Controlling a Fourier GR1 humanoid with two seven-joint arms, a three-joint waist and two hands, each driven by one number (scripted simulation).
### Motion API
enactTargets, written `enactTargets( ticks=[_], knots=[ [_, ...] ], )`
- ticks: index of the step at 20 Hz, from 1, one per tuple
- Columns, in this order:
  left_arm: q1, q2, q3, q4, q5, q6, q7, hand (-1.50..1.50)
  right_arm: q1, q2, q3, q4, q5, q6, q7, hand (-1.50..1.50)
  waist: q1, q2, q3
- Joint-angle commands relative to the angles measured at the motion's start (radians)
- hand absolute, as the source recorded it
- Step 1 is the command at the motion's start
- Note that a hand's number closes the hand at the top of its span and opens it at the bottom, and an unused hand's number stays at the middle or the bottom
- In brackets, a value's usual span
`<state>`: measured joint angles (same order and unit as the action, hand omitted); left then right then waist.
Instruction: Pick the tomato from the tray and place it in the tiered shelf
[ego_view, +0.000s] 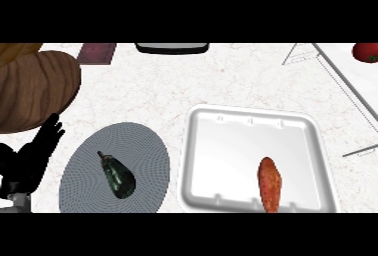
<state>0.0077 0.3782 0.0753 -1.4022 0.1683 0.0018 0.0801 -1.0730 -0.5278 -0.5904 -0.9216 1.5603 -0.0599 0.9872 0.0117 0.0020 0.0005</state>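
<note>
- The counter (140, 95) under me is white with faint reddish veining.
- My left hand (33, 150) shows at nine o'clock, near the view's edge, fingers straight and spread, pointing up, holding nothing.
- My right hand is out of sight.
- One tomato (366, 52) sits at two o'clock, inside the wire tiered shelf (347, 80), partly cut off by the edge.
- One white tray (221, 165) lies at five o'clock, with one sweet potato (269, 184) in it.
- One grey plate (144, 150) at seven o'clock carries one dark eggplant (117, 175).
- One big brown round wooden thing (33, 85) fills ten o'clock.
- At twelve o'clock I see one light grey black-rimmed object (172, 47) and one maroon mat (97, 53).
</note>
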Motion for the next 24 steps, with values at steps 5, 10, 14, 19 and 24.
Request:
enactTargets(
  ticks=[5,10,14,19,24],
  knots=[
    [-0.016,0.019,0.048,0.025,0.023,-0.033,0.006,0.00,0.043,0.046,-0.032,-0.171,-0.125,-0.100,0.010,-1.50,-0.016,-0.006,0.000],
    [-0.004,-0.013,0.029,0.013,-0.016,0.001,-0.017,0.00,0.002,0.027,-0.086,-0.254,-0.224,-0.110,0.010,-1.50,-0.015,-0.007,-0.001],
    [0.043,0.003,0.030,-0.033,-0.006,-0.031,0.007,0.00,0.047,0.079,-0.049,-0.442,-0.252,-0.120,0.018,-1.50,-0.016,-0.010,0.000],
    [0.026,-0.025,0.030,-0.009,-0.035,0.012,-0.002,0.00,0.066,0.095,0.001,-0.755,-0.243,0.049,0.111,-1.50,-0.035,-0.016,-0.001],
    [0.038,-0.004,0.063,0.021,0.004,-0.034,-0.012,0.00,0.061,0.062,0.001,-1.017,-0.162,0.292,0.232,-1.50,-0.051,-0.023,-0.003]
  ],
)
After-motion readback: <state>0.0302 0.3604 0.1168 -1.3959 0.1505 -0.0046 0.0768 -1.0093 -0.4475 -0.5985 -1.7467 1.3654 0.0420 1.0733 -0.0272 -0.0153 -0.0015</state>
